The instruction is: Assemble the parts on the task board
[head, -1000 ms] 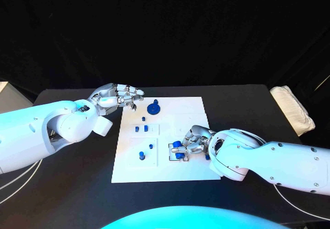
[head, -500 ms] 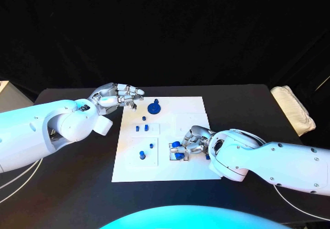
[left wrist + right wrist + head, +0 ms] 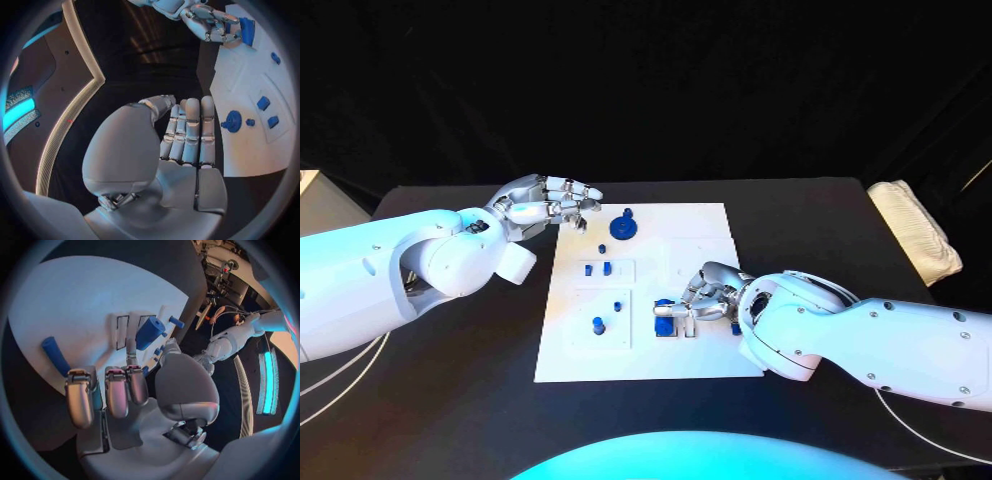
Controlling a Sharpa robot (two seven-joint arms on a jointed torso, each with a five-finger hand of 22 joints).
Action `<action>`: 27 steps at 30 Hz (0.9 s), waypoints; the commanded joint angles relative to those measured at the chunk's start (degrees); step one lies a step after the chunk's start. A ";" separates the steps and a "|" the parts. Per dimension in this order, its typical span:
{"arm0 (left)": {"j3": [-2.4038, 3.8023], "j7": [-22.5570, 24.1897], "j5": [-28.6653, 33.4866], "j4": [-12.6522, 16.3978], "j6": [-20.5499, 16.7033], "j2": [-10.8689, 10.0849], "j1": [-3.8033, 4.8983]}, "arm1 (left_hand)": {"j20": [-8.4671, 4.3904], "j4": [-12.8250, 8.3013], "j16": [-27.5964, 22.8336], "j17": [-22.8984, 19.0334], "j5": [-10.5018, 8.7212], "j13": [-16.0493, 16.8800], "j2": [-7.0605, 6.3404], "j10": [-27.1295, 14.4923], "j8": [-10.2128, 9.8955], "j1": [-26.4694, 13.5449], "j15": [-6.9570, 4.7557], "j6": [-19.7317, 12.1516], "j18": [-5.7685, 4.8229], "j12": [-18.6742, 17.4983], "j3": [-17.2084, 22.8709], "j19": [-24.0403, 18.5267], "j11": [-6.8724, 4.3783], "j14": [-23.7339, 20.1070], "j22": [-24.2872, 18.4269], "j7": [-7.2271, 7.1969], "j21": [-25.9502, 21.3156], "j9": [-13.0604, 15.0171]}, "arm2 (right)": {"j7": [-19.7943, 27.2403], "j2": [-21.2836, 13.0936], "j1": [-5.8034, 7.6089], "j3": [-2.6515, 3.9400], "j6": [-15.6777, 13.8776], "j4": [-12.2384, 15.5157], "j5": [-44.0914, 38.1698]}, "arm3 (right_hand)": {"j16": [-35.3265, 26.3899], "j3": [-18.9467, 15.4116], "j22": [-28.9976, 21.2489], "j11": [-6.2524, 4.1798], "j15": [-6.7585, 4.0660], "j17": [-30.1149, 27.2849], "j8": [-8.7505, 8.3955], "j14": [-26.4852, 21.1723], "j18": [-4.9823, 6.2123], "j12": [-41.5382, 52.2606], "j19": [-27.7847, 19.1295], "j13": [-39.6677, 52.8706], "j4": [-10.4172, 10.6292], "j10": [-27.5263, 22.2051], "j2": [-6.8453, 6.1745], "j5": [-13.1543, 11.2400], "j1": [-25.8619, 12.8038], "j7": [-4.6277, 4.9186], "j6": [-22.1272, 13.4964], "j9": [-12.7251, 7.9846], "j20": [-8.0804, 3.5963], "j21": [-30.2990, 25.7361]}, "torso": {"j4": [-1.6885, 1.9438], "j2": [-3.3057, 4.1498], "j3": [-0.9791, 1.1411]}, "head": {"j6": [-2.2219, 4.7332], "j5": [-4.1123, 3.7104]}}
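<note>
The white task board (image 3: pixel 661 350) lies mid-table. My right hand (image 3: pixel 707 300) is bent down over its near right part, fingers together. One fingertip reaches the edge of a blue block (image 3: pixel 150 332) that stands in a framed recess (image 3: pixel 669 320). Nothing lies between thumb and fingers. A blue cylinder (image 3: pixel 55 355) lies flat on the other side of this hand. My left hand (image 3: pixel 545 205) hovers by the board's far left corner, its fingers (image 3: pixel 187 130) curled together and holding nothing. A blue disc with a knob (image 3: pixel 623 227) sits just right of it.
Two small blue blocks (image 3: pixel 597 268) and an upright blue peg (image 3: pixel 597 325) occupy the board's left column. A folded white cloth (image 3: pixel 913 240) lies at the table's right edge. Bare black table surrounds the board.
The right hand has shifted slightly beside the blue block. The left hand has stayed put.
</note>
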 commanded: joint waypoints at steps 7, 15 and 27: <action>0.04 0.22 0.32 0.04 0.81 0.07 0.03 | 0.28 0.44 -0.24 0.09 0.14 -0.09 -0.07 -0.53 0.21 -0.50 0.19 -0.50 0.84 0.18 -0.04 0.23 0.16 -0.22 -0.09 0.16 -0.31 -0.08 | 2.23 -0.84 -0.12 -0.01 -1.03 0.50 -2.08 | 0.21 2.12 15.07 -0.33 -0.14 13.59 0.17 5.63 -0.38 -0.21 5.99 9.64 -0.36 2.08 1.66 -0.15 3.89 -0.08 -0.60 0.30 -0.22 0.35 | 0.03 0.00 0.02 | -0.01 -0.07; 0.04 0.15 0.32 0.01 0.72 -0.03 0.03 | 0.28 0.44 -0.23 0.09 0.14 -0.09 -0.05 -0.57 0.22 -0.49 0.20 -0.53 0.84 0.18 -0.02 0.25 0.16 -0.22 -0.11 0.17 -0.33 -0.10 | 7.22 -2.97 -0.24 -0.01 -0.78 1.98 -2.30 | 0.36 4.84 15.07 -0.49 -0.28 14.00 0.45 5.72 -0.38 0.11 5.99 10.23 -0.80 2.45 0.55 -0.07 13.97 -0.25 -0.37 0.48 -0.36 0.35 | -0.04 0.01 0.03 | -0.09 0.24; 0.04 -0.09 0.32 -0.22 0.57 0.01 0.02 | 0.28 0.44 -0.23 0.09 0.14 -0.09 -0.05 -0.57 0.22 -0.49 0.20 -0.53 0.84 0.18 -0.02 0.25 0.16 -0.22 -0.11 0.17 -0.33 -0.10 | 9.48 -3.94 -0.53 -0.02 -0.45 3.38 -3.00 | 0.48 6.75 15.07 -0.59 -0.36 14.31 0.71 5.80 -0.38 0.47 5.99 10.60 -0.31 2.72 -0.83 -0.10 15.66 -0.35 0.13 0.47 -0.43 0.35 | 0.04 -0.02 0.03 | -0.02 0.18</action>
